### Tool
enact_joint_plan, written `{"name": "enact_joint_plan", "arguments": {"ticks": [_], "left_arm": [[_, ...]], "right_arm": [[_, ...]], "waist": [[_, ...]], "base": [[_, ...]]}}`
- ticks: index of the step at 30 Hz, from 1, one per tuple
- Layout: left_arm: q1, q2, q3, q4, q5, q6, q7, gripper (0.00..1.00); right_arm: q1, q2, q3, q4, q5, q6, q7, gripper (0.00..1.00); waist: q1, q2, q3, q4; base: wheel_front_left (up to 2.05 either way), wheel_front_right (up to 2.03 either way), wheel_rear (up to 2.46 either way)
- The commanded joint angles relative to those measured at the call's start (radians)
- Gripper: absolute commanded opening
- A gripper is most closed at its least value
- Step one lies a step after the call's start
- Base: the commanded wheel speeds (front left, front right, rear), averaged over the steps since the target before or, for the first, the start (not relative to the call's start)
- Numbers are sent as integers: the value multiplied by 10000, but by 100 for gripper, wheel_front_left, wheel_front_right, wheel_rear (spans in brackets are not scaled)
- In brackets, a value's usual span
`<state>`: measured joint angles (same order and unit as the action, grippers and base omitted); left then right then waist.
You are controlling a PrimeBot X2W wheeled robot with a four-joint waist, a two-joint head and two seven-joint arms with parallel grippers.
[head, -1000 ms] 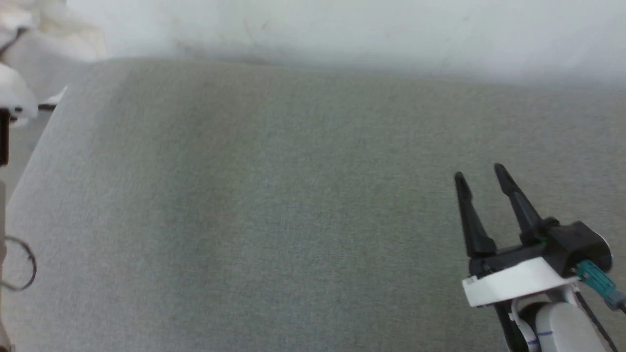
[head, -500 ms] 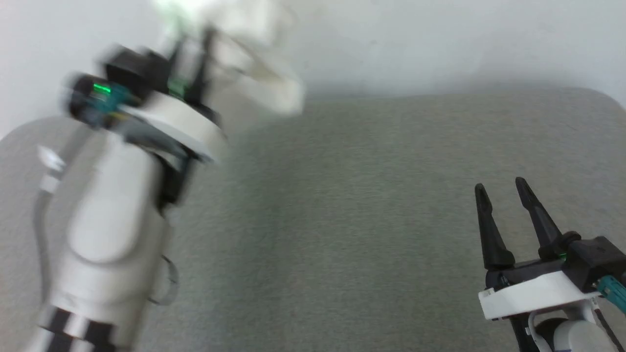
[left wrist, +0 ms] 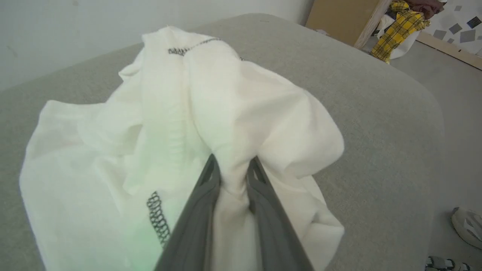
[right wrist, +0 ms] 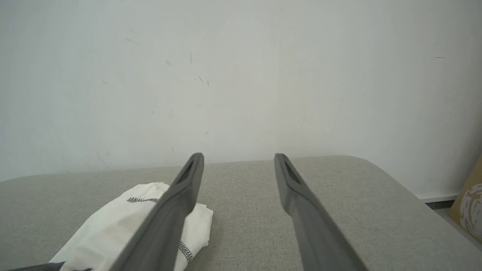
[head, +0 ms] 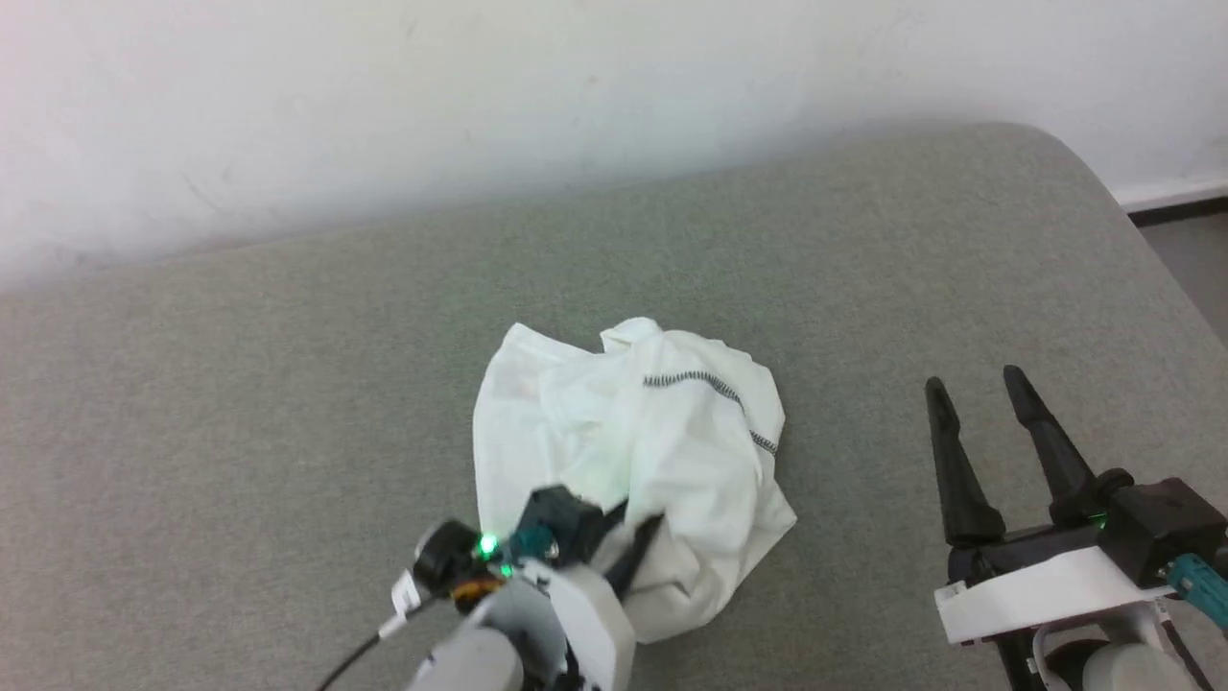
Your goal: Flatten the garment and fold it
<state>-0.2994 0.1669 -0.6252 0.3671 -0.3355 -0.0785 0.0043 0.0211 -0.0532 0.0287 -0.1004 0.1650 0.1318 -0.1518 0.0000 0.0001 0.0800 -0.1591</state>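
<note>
Our left tool point(left wrist: 233, 161) pinches the crumpled thin white fabric garment point(head: 624, 432) mid-frame on the grey desk point(head: 240, 384) (right tool point(head: 972, 380) gapes empty); we judge it limp, light, best taken by its dark-stitched hem point(head: 686, 379).

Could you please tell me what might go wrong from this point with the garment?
The left gripper pinches a bunched fold in the crumpled garment, likely several layers, so pulling may drag the whole bundle instead of spreading it. The right gripper is open and apart from the cloth, so nothing pins the heap on the grey surface; it could slide.
</note>
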Motion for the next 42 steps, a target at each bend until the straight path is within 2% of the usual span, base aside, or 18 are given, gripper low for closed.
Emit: {"name": "enact_joint_plan", "arguments": {"ticks": [1,6,10,17,23,30,37,42], "left_arm": [[208,-90,-36,97,5,55,-78,100],[331,-372,139,-281,-27,262,-1490,100],[362,-525,778,-1153,-239,600,-2428,100],[609,-435,2361,-2607,-376,1279,-2652,100],[1563,-202,4047,-3107,-221,1823,-2658,100],[2810,183,4955,-2947,-3,1576,-2659,100],[3070,119,5043,-2739,138,1185,-2660,100],[2945,2,5056,-2693,224,1007,-2660,100]], "right_arm": [[49,29,2,46,19,-11,-64,100],[82,29,-115,83,-45,-11,-74,100],[108,30,-154,36,-135,-11,-6,100],[310,30,-404,-104,-269,-11,128,100],[512,30,-496,-118,-347,-11,256,100],[688,30,-490,-121,-387,-11,478,100],[868,30,-546,-109,-420,-11,784,100],[534,30,-835,481,-276,-11,1229,100]], "waist": [[0,-1,143,-25],[0,-1,94,403],[0,-1,-23,696],[0,-1,-132,1238],[0,-1,-285,1458],[0,-1,-527,1639],[0,-1,-711,1939],[0,-1,-596,2134]], "base": [[0,0,0],[0,0,0],[0,0,0],[0,0,0],[0,0,0],[0,0,0],[0,0,0],[0,0,0]]}}
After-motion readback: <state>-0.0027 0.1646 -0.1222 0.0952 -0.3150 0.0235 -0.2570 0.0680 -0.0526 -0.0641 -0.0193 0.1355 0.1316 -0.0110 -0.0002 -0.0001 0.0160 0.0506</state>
